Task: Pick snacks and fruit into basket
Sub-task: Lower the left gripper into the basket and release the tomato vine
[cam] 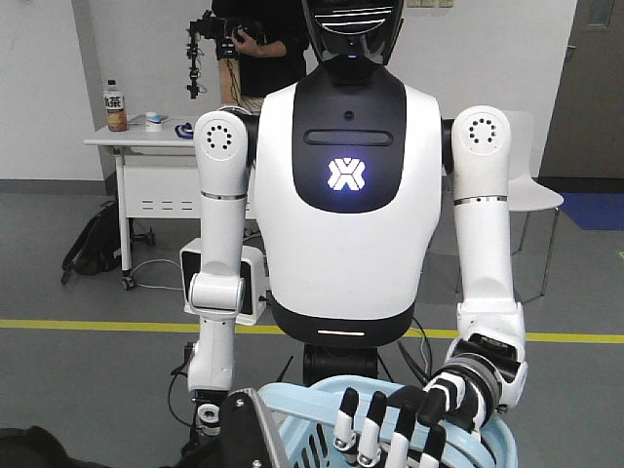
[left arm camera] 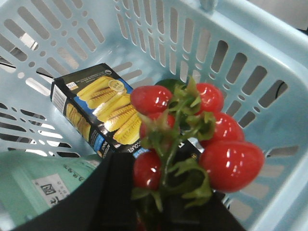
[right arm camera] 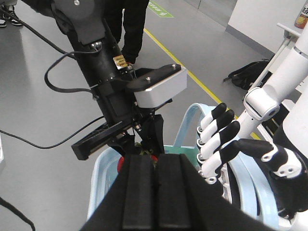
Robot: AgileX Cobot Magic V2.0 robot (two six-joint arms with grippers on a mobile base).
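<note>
In front of the base, front view: one white humanoid with a glowing chest logo holds the basket, light blue plastic with a thick rim. One humanoid hand, its fingers banded black and white, curls over the basket's rim. One black arm link sits just left of the basket. Behind it are one white table, one bottle on top, one person and one yellow floor line.

Left wrist view: looks down into the basket, whose walls are slotted lattice.
- One Franzzi box, glossy black card with a blue panel and yellow stick picture, lies flat on the basket floor.
- One teal pouch, soft film with a white label, lies in the basket beside the box.
- One red fruit cluster, about six shiny oval pieces with ragged green leaves, hangs above the basket floor.
- The cluster's stem runs down into the left gripper, which looks clamped on it; the fingertips are hidden.
- One dark green round piece peeks out behind the cluster.

Right wrist view: the right gripper is above the basket. Its two matte black fingers are pressed together with nothing between them. One silver camera housing sits on the left arm over the basket.
</note>
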